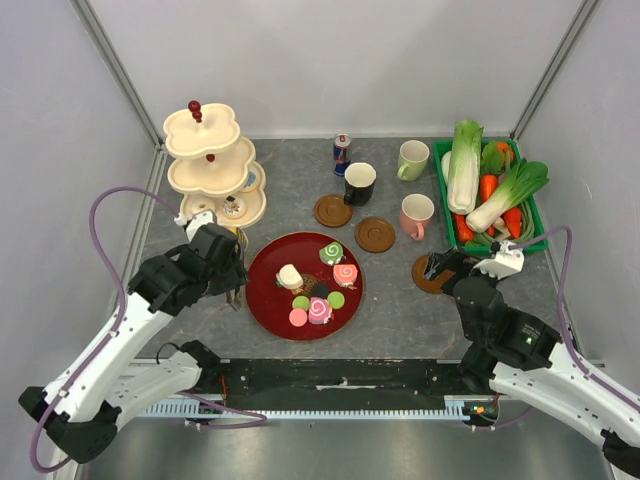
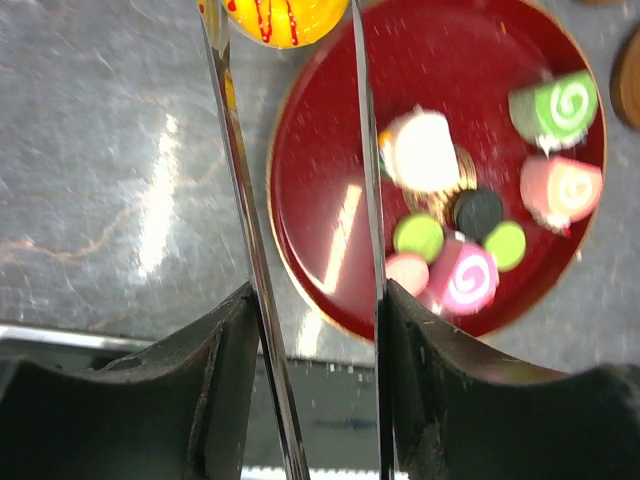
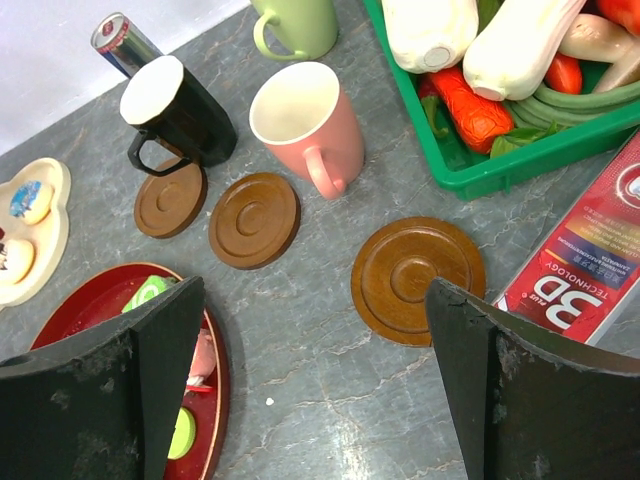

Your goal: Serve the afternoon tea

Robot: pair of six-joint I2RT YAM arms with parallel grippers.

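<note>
Three mugs (image 1: 416, 214), grey seemingly marble tabletop (image 1: 300, 185), white walls (image 1: 330, 60).

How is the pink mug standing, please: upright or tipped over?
Upright. The pink mug stands on its base on the table, open rim facing up, with nothing visible inside.

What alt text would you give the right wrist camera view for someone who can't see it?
The open right tool hovers over a grey table, a wooden coaster just ahead of it. Beyond stand two more coasters, a pink mug, a black mug, a pale green mug and a green crate of toy vegetables.
</note>
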